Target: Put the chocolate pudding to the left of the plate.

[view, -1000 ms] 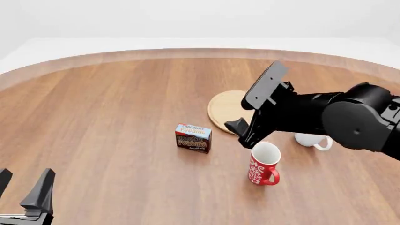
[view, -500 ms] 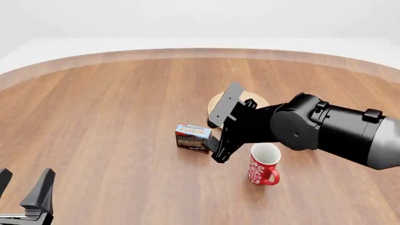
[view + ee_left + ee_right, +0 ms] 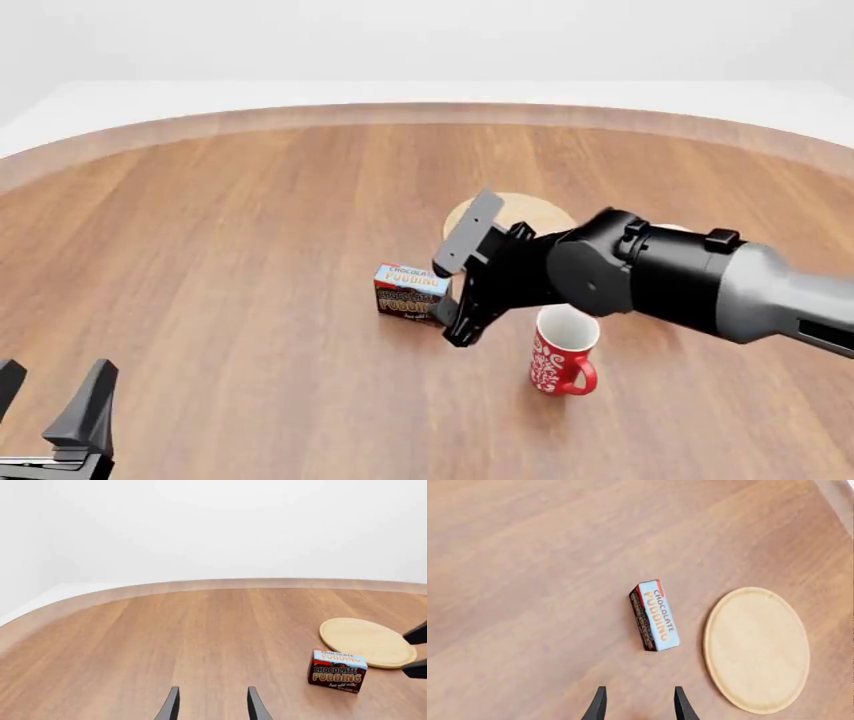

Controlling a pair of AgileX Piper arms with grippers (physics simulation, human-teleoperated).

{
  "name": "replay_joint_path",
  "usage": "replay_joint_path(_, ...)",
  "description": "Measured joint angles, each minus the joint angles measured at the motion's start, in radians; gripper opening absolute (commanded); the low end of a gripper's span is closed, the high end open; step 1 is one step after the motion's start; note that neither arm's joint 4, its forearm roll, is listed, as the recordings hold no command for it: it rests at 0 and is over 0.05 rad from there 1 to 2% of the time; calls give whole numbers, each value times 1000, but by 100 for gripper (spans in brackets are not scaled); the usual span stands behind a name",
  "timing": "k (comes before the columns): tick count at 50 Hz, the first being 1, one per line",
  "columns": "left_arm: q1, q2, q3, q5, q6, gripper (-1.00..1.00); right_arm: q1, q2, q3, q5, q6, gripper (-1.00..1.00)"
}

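The chocolate pudding (image 3: 411, 293) stands upright on the desk (image 3: 240, 250), close to the plate (image 3: 756, 649) and already on its left side, though nearer you and untouched by either arm. What you have left is the grasp, or a judgement that the carton sits well enough where it is. Your right end effector (image 3: 637, 704) hangs above it with fingers spread and holding nothing; your left end effector (image 3: 211, 705) rests well apart, likewise spread. The right wrist view shows you the bare gap between carton and plate, which the front view hides behind the arm.
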State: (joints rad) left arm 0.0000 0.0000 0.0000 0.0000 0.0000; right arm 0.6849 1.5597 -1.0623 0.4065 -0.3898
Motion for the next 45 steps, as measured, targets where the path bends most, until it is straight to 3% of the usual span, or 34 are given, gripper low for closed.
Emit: replay_joint_path(45,0,0,0,0,0,100,-57,207,-133,-29,-2,100)
